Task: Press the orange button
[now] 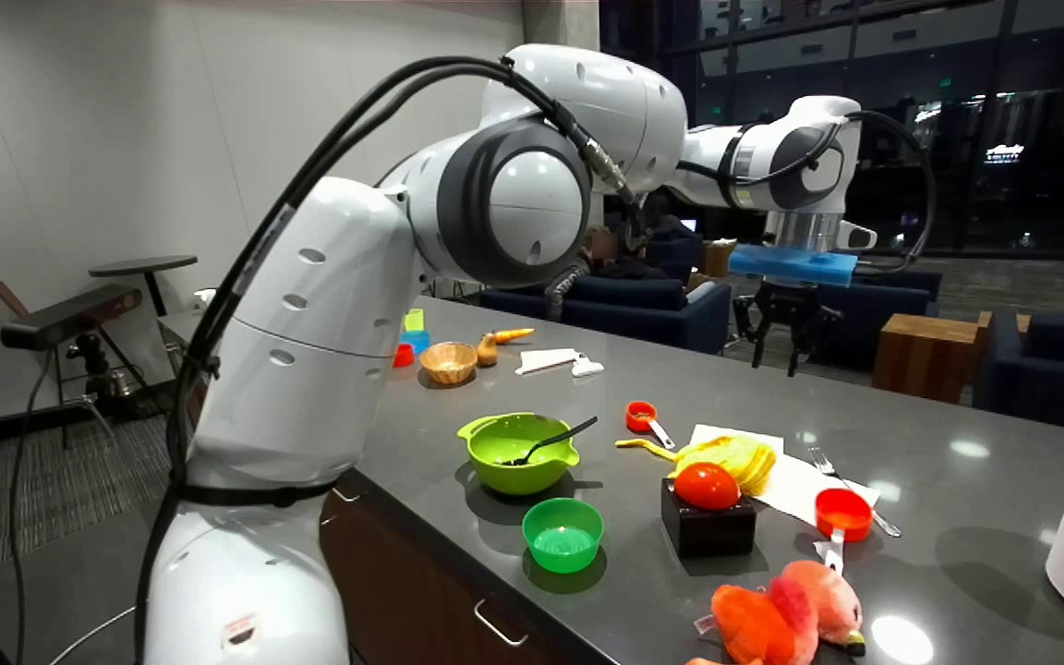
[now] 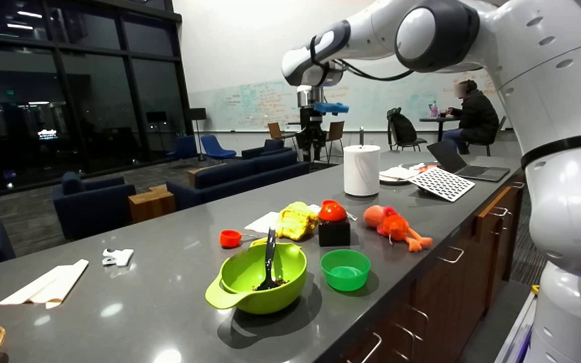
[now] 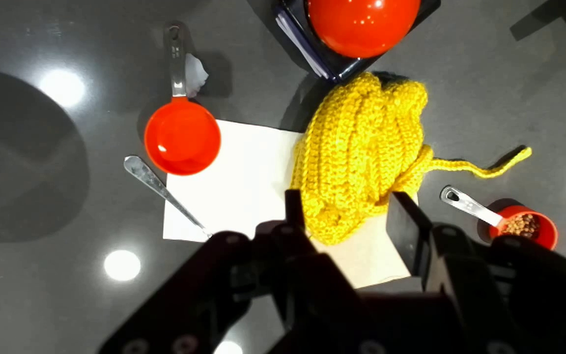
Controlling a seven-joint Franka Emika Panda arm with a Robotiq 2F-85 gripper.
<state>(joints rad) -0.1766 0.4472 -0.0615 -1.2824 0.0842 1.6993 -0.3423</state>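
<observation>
A robot's gripper (image 1: 775,362) hangs over a gray counter (image 1: 643,600), its fingers (image 3: 406,236) parted — well above the orange button (image 1: 707,486), which tops a black box (image 1: 709,530) beside a yellow knitted piece (image 3: 356,157) — whether box and knit touch is hard to tell.

The orange button (image 3: 364,24) looks glossy, the yellow cloth (image 3: 354,152) roughly knitted.

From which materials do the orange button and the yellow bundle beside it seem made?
Orange button: glossy, probably hard plastic; sharp highlights show on its dome.
Yellow bundle: matte, apparently yarn; ribbed stitches show in the wrist view, fiber unclear.
</observation>
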